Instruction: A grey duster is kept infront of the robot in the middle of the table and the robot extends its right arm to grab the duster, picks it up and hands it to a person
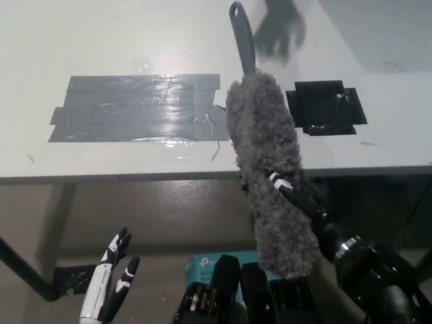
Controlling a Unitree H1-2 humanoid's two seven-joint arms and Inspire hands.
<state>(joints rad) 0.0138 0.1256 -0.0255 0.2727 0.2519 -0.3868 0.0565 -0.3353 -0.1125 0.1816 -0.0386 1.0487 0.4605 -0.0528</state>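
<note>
White table (101,40), grey tape patch (135,106), black tape square (327,106).

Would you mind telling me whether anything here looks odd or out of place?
One thing: the right hand grips the grey duster by its fluffy head, so the handle points away. The left hand rests low, open.

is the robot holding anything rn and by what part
Yes: the black right hand grips the grey duster by its fluffy head, not its handle. The white left hand rests at lower left, open and empty.
</note>
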